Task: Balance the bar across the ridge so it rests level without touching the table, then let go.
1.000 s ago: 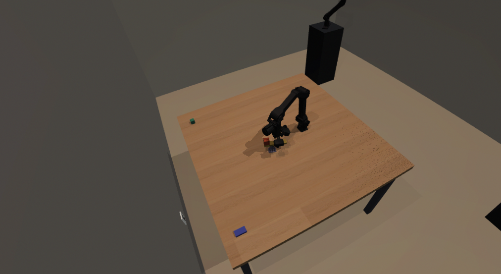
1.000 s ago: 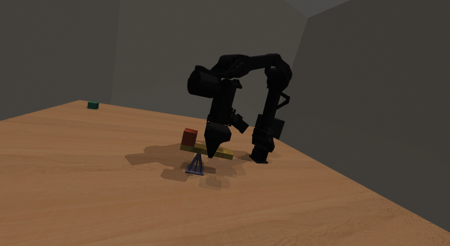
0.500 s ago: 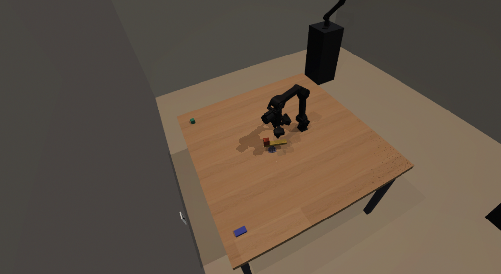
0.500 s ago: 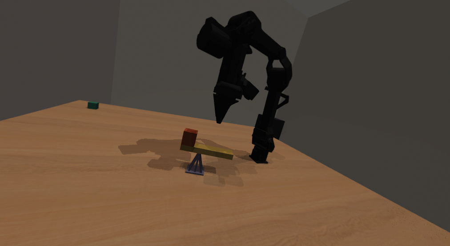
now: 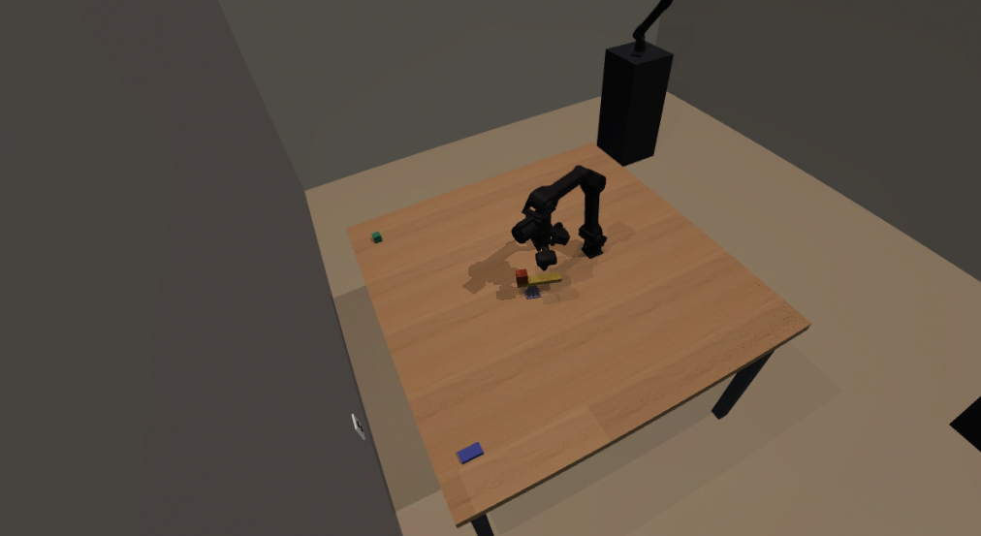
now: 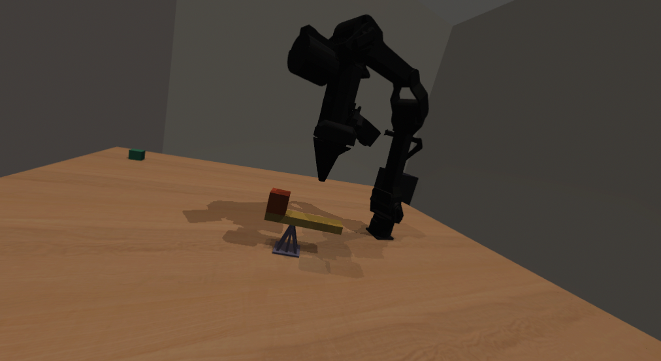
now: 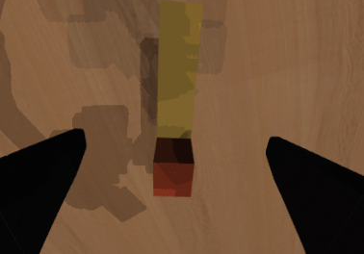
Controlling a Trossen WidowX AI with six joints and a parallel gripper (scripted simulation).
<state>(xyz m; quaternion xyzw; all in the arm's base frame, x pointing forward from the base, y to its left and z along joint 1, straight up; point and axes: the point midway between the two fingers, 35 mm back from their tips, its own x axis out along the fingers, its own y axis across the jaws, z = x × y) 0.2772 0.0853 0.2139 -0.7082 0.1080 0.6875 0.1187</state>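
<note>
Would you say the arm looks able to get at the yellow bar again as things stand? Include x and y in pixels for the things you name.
Probably yes: the open gripper (image 6: 322, 179) (image 7: 178, 141) hangs above the yellow bar (image 5: 547, 279) (image 6: 317, 221) (image 7: 177, 67), though the red block (image 5: 522, 278) (image 6: 278, 201) (image 7: 173, 178) covers one end.

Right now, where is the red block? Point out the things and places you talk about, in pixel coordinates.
In the exterior view, the red block (image 5: 522, 278) (image 6: 277, 202) (image 7: 173, 179) sits on the left end of the yellow bar (image 5: 547, 279) (image 6: 317, 221) (image 7: 176, 67), above the small ridge stand (image 5: 532, 294) (image 6: 286, 249).

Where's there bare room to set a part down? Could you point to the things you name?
Widest patch: between the ridge (image 5: 532, 294) (image 6: 286, 249) and the blue block (image 5: 470, 453). Another: between the green block (image 5: 376, 236) (image 6: 136, 155) and red block (image 5: 522, 278) (image 6: 278, 202) (image 7: 173, 179). Crowded: around the ridge, under the open jaws.
</note>
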